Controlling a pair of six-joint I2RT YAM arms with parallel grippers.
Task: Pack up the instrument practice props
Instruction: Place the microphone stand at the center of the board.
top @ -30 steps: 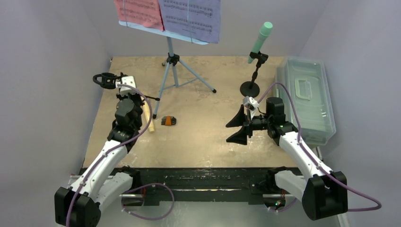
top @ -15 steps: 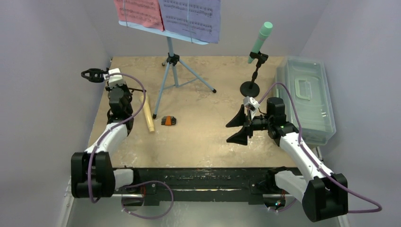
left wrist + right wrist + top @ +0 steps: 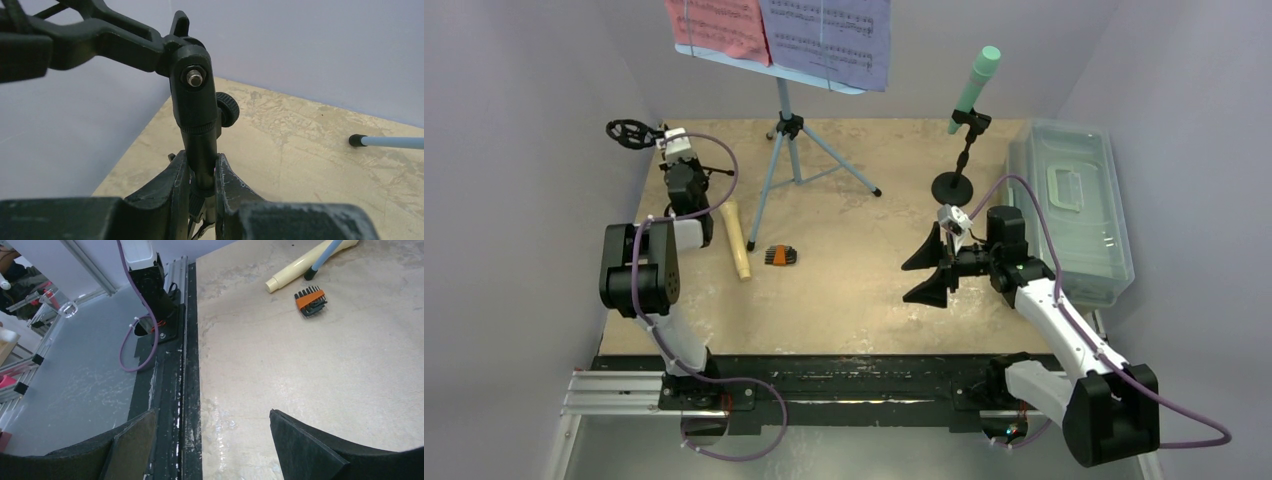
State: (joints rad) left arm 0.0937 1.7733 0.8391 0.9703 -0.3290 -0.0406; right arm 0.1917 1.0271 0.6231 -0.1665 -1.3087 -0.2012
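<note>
Left tool (image 3: pixel 202 172) is clamped on the stem of a small black microphone tripod (image 3: pixel 195 100), raised at the far-left corner of the bench (image 3: pixel 864 300), close to the grey wall (image 3: pixel 524 150). Right tool (image 3: pixel 929 265) gapes empty over open mid-bench. The surface is mottled beige, walled on three sides. One light-blue tripod (image 3: pixel 784 150) carries two pages, red page (image 3: pixel 719 25) and purple page (image 3: pixel 829 40). Two microphones: mint-green microphone (image 3: pixel 977 85) upright in a black stand (image 3: pixel 954 180), yellow microphone (image 3: pixel 737 240) lying flat. One translucent tub (image 3: pixel 1074 200) hugs the right edge.
</note>
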